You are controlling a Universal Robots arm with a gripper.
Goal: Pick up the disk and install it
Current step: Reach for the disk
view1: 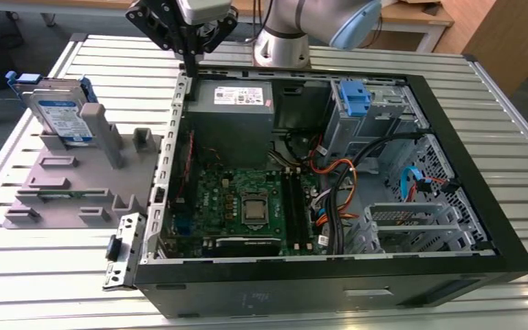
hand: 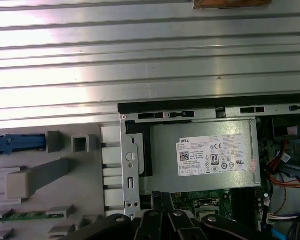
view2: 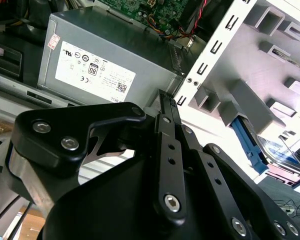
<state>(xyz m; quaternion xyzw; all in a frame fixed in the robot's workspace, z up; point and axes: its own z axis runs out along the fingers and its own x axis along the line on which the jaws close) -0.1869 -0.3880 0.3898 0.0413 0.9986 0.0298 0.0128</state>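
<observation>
The disk (view1: 60, 113) stands upright in a slot at the back of a grey holder (view1: 62, 185), on the exterior view's left. It is silver-grey with a white and blue label and a blue carrier around it. In the second wrist view the disk (view2: 279, 151) sits at the frame's edge, and the first wrist view catches its blue carrier edge (hand: 15, 144). My gripper (view1: 190, 71) hangs over the back left corner of the open computer case (view1: 337, 275), to the exterior view's right of the disk. It is shut on nothing, also seen as gripper (view2: 166, 98) and gripper (hand: 160, 198).
The case holds a grey power supply box (view1: 232, 103) just beside my fingers, a green motherboard (view1: 245, 203), loose cables (view1: 337, 172) and a drive cage with a blue latch piece (view1: 354, 96). Everything rests on a slatted metal table (view1: 44, 275). The arm's base (view1: 282, 48) stands behind the case.
</observation>
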